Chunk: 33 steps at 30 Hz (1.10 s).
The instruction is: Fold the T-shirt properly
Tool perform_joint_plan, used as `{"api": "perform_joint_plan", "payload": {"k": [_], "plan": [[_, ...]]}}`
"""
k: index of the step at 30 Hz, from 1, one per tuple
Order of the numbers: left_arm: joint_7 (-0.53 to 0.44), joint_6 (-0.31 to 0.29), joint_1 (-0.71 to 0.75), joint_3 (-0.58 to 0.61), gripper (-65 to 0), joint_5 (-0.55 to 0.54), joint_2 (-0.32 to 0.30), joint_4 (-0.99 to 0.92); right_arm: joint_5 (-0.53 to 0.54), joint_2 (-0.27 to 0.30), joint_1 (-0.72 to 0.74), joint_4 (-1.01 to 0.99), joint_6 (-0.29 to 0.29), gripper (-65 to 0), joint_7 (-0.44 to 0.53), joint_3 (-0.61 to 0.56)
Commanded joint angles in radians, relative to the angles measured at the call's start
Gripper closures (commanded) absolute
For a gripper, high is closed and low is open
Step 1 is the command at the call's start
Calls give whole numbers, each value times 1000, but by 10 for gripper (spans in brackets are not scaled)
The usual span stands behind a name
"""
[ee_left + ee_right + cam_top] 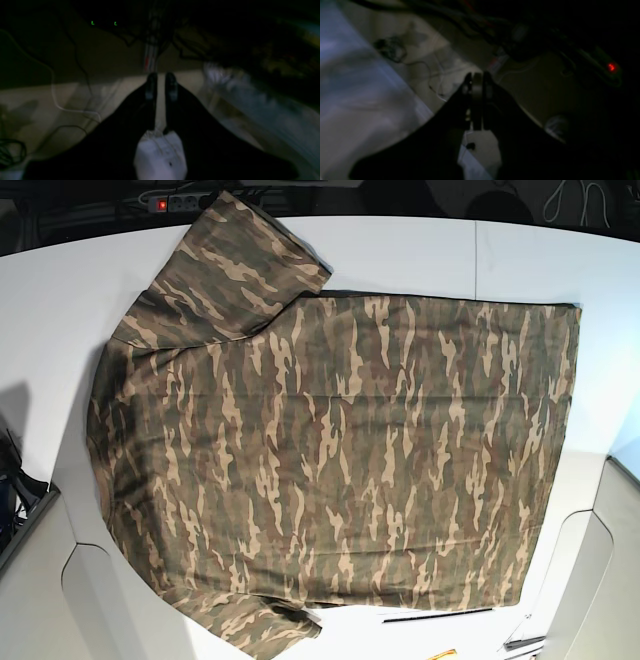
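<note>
When you check the base view, you find the T-shirt (340,450) spread flat on the white table (420,255), covering most of its surface. Its collar end lies toward the left edge of the table and its straight hem toward the right edge. One short sleeve (235,265) reaches toward the far edge of the table, close to a power strip (175,200) with a red light beyond that edge. The other sleeve (255,625) lies at the near edge of the table. Neither arm appears over the T-shirt in this view.

You see the left hand (160,86) only in its own dim wrist view, held off the T-shirt above a floor with loose cables (53,82); its jaws stand a narrow gap apart and grip nothing. You see the right hand (477,86) likewise away from the T-shirt, with its jaws closed together and empty, beside the pale table edge (370,100).
</note>
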Motion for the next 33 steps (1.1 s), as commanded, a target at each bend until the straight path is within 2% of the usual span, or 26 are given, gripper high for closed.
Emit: {"api": "perform_joint_plan", "payload": {"k": [1,5,10,12,14,16,18,19,21,22,24,30,33], "plan": [[8,-13,41,-28,-70,-19,-8,50,29,18,-29,54,13,0,-10,10],[61,-13,116,-130,-72,-112,-8,211,115,23,-58,218,12,0,-72,63],[220,-13,137,-284,-147,-261,-8,377,237,15,-53,358,-5,0,-105,170],[256,-13,137,-354,-156,-323,-8,428,276,-2,-50,396,-6,-15,-104,224],[268,-13,137,-421,-156,-375,-9,472,322,-22,-37,412,-6,-96,-106,280],[267,-13,136,-481,-157,-408,-9,513,369,-24,-13,411,-16,-204,-136,322],[267,-13,131,-532,-189,-445,-10,550,383,-24,21,410,-67,-296,-179,351],[267,-13,129,-550,-216,-462,-16,565,382,-24,40,409,-102,-323,-198,359],[266,-13,128,-573,-280,-485,-37,581,381,-24,77,405,-170,-332,-231,364],[263,-13,128,-578,-310,-488,-51,581,382,-25,91,401,-185,-332,-235,364],[263,-13,125,-578,-347,-486,-76,581,382,-29,117,390,-190,-332,-235,364],[263,-13,51,-578,-353,-434,-126,579,382,-93,182,336,-190,-332,-242,363],[262,-13,15,-578,-407,-413,-158,567,382,-136,193,301,-190,-332,-242,363]]}}
